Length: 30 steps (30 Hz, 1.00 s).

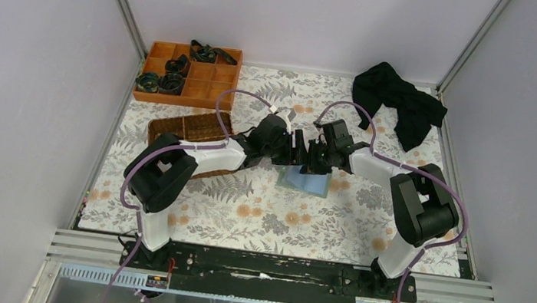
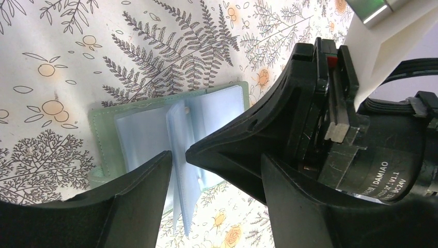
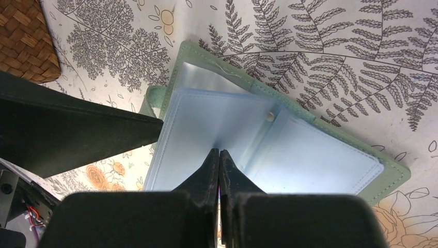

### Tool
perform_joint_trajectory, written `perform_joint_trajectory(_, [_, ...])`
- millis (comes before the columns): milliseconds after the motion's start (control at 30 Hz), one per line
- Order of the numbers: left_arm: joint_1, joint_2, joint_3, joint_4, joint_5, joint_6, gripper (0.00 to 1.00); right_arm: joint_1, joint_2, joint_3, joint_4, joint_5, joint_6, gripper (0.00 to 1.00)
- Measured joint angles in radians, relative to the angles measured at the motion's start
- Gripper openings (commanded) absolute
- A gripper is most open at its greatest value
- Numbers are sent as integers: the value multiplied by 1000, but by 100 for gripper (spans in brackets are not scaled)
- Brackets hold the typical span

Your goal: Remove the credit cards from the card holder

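Observation:
The card holder (image 1: 306,181) lies open on the floral cloth, grey-green outside, light blue sleeves inside. It also shows in the left wrist view (image 2: 139,134) and the right wrist view (image 3: 320,155). One sleeve page (image 2: 181,170) stands up on edge. My right gripper (image 3: 219,151) is shut, its tips touching the blue pages at the fold; nothing shows between them. My left gripper (image 2: 216,157) is open just above the holder, its fingers (image 2: 144,196) either side of the right gripper's tip. Both grippers meet over the holder in the top view (image 1: 304,154). No credit cards are visible.
A brown wicker basket (image 1: 191,130) sits under the left arm and shows in the right wrist view (image 3: 23,41). An orange divided tray (image 1: 189,76) with dark items stands at the back left. A black cloth (image 1: 399,102) lies at the back right.

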Motion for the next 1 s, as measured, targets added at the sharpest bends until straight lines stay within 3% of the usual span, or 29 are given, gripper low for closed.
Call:
perform_joint_trajectory(200, [-1, 0, 0, 7, 24, -6, 71, -2, -31, -23, 5, 11, 8, 0])
perform_joint_trajectory(533, [-16, 0, 29, 99, 85, -35, 70, -51, -230, -78, -46, 66, 19, 0])
perform_joint_trajectory(833, [-25, 25, 35, 108, 101, -46, 71, -62, -239, -106, -48, 63, 26, 0])
perform_joint_trajectory(1000, [-27, 22, 34, 69, 40, -35, 74, -63, -222, -106, -35, 58, 27, 0])
